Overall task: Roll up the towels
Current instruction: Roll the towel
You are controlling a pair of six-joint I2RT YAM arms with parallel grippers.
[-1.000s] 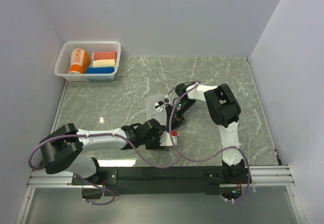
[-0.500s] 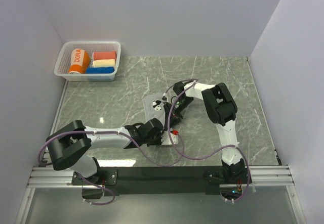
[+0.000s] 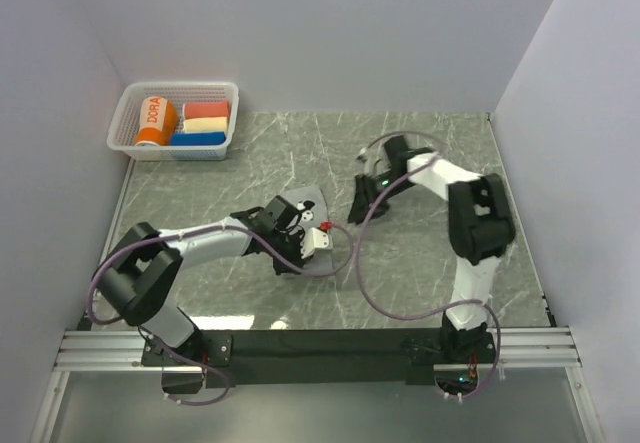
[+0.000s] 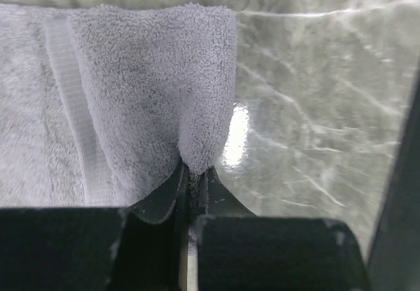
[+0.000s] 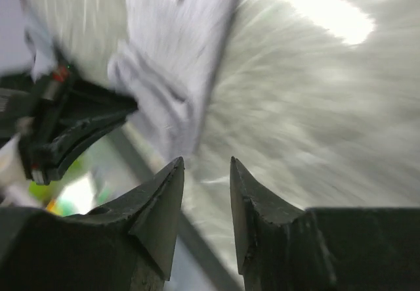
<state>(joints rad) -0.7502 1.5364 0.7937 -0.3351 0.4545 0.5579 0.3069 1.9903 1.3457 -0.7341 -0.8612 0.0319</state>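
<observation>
Left wrist view has the left gripper (image 4: 193,173) clamped on a doubled-over corner of the grey towel (image 4: 131,87), its jaws nearly meeting with only the thickness of terry pinched between them. The fold stands up from the flat cloth beside it, which suggests the corner is being carried over the towel's own body to start a turn of the roll.

From the top external camera, that towel lies near the middle of the surface (image 3: 200,193), partly under the left arm's wrist and well apart from the white basket (image 3: 180,86) in the far left corner. The orange towel (image 3: 152,121) sits in that basket as a finished roll with "DORA" showing, beside the red, cream and blue rolls (image 3: 205,115). The grey one therefore looks to be the only towel left to roll.

The right gripper (image 5: 205,166) is partly open and holds nothing; its blurred view faces the towel from the side. It hangs just to the right of the cloth, probably out of the way so the left arm can fold without snagging, yet near enough to pin an edge.
</observation>
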